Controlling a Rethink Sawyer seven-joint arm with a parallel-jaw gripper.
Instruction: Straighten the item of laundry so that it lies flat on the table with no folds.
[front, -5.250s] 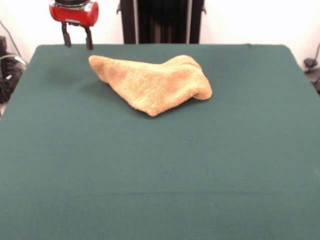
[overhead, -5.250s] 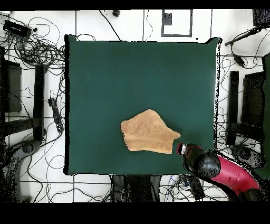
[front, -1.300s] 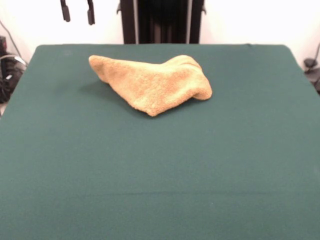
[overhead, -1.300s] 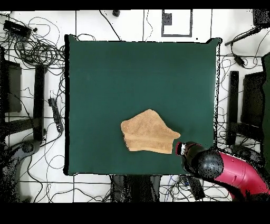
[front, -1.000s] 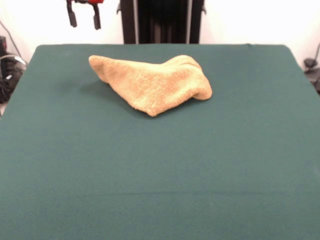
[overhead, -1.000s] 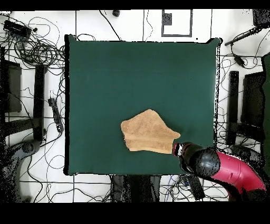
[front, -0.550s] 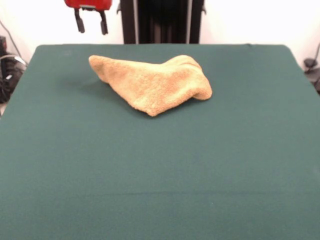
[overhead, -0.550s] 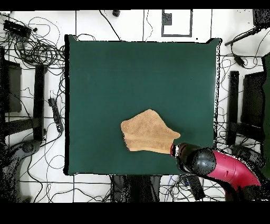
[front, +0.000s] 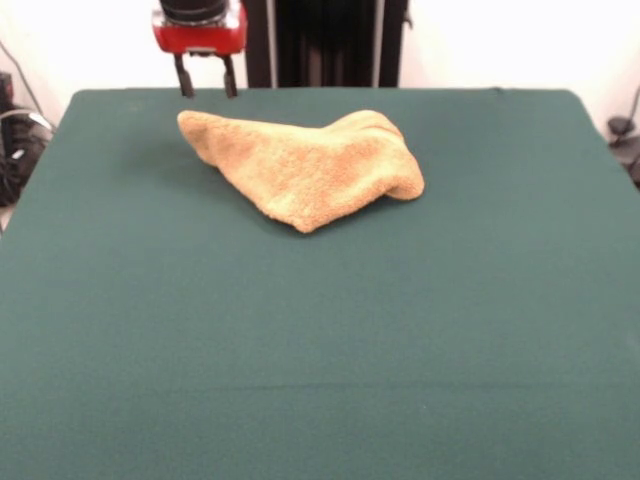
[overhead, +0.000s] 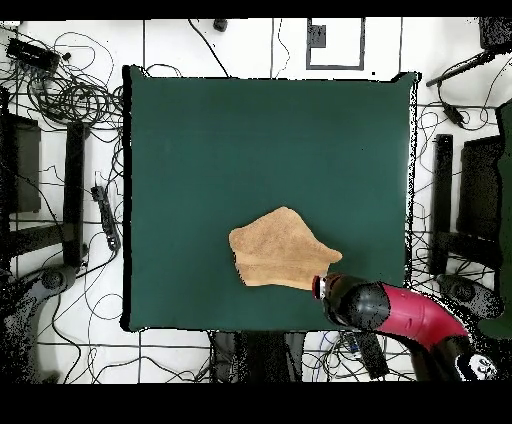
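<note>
The item of laundry (front: 315, 165) is a golden-tan terry towel, folded over into a rough triangle with a raised hump at one end. It lies on the dark green table (front: 320, 330) toward the far side; from overhead, the towel (overhead: 280, 250) sits close to the table's (overhead: 200, 150) bottom edge. My gripper (front: 206, 88) hangs just above and behind the towel's pointed left corner, open, with nothing between its two dark fingers. In the overhead view, the red arm reaches in from the lower right and the gripper (overhead: 322, 286) sits at the towel's lower right corner.
Cables (overhead: 70, 90) and dark stands (overhead: 440, 200) surround the table on the floor. A black column (front: 325, 42) rises behind the far edge of the table.
The gripper has moved a little way toward the towel's pointed corner, to just above that corner. The towel has not moved.
</note>
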